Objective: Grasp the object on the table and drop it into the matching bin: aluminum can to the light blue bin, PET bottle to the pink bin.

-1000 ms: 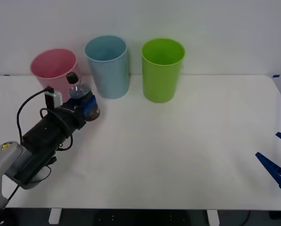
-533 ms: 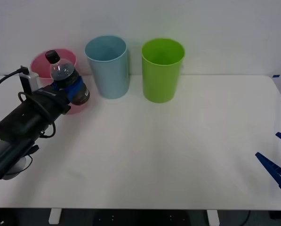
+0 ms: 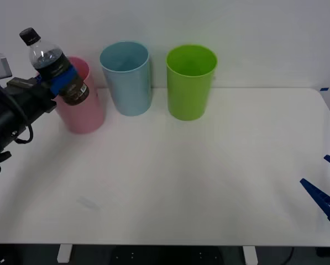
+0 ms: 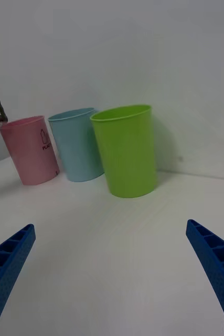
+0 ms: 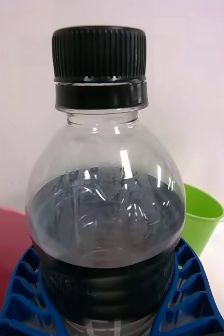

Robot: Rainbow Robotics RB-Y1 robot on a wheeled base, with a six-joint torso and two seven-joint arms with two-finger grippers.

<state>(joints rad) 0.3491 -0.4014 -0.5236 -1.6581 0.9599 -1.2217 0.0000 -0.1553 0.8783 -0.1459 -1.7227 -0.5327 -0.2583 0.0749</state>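
My left gripper (image 3: 58, 83) is shut on the PET bottle (image 3: 50, 59), a small clear bottle with a black cap and dark contents. It holds the bottle tilted in the air, over the near left side of the pink bin (image 3: 84, 110). The left wrist view has the bottle (image 5: 106, 210) close up between the blue fingers (image 5: 22, 294), with the pink bin's rim (image 5: 4, 247) behind. The light blue bin (image 3: 126, 77) stands just right of the pink one. At the table's (image 3: 181, 176) right edge my right gripper (image 3: 326, 193) rests open with nothing in it.
A green bin (image 3: 190, 83) stands right of the light blue one; all three line the table's back edge by the white wall. The right wrist view shows the pink bin (image 4: 32, 149), light blue bin (image 4: 79, 144) and green bin (image 4: 126, 149) in a row.
My left gripper has lifted the bottle up and to the left, from in front of the pink bin to above its rim height. The right arm has not moved.
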